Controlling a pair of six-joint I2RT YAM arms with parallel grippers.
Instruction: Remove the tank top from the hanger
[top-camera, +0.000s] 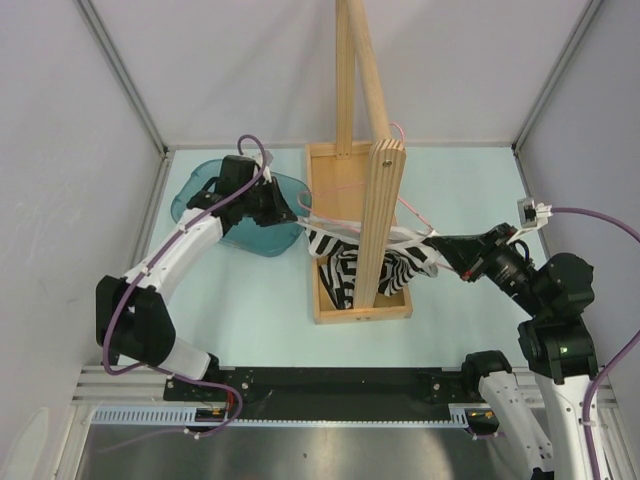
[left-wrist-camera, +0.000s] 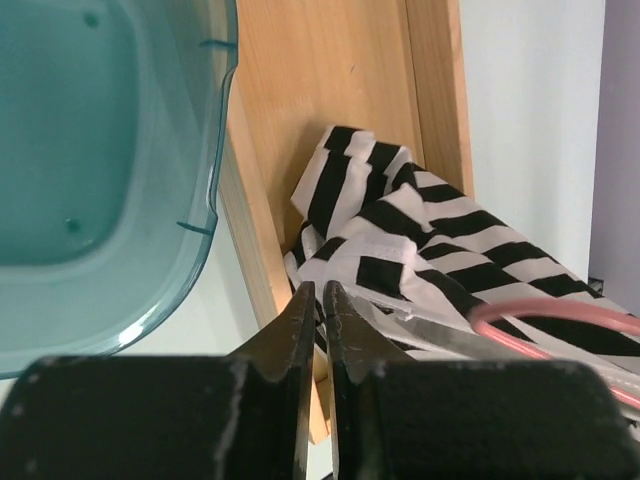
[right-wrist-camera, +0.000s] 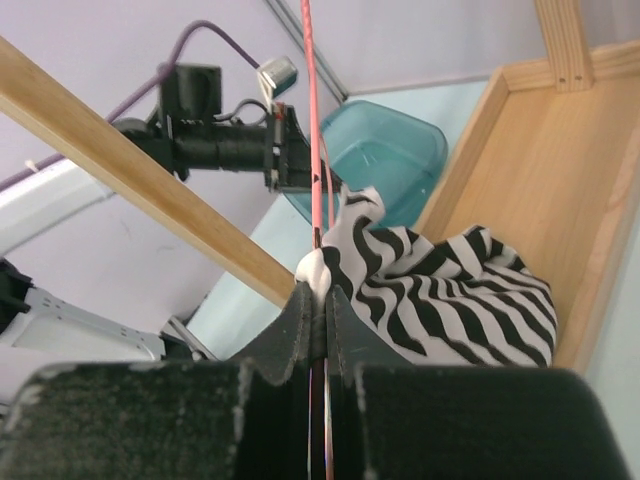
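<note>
The black-and-white striped tank top (top-camera: 345, 272) droops in a crumpled bundle from the pink wire hanger (top-camera: 412, 210) over the wooden tray. My right gripper (top-camera: 437, 243) is shut on the hanger (right-wrist-camera: 312, 150) at its right end. A white fold of strap is pinched at the tips of the right gripper (right-wrist-camera: 321, 290), and the striped cloth (right-wrist-camera: 450, 290) hangs just beyond. My left gripper (top-camera: 297, 215) is at the garment's left strap. In the left wrist view the left gripper (left-wrist-camera: 320, 292) is shut on the garment's white strap. The tank top (left-wrist-camera: 420, 230) and the hanger (left-wrist-camera: 560, 312) lie just right of it.
A wooden stand has a tray base (top-camera: 330, 165) and a tall upright board (top-camera: 380, 220) crossing in front of the garment. A teal plastic bin (top-camera: 215, 205) sits left of the tray under the left arm. Enclosure walls close both sides.
</note>
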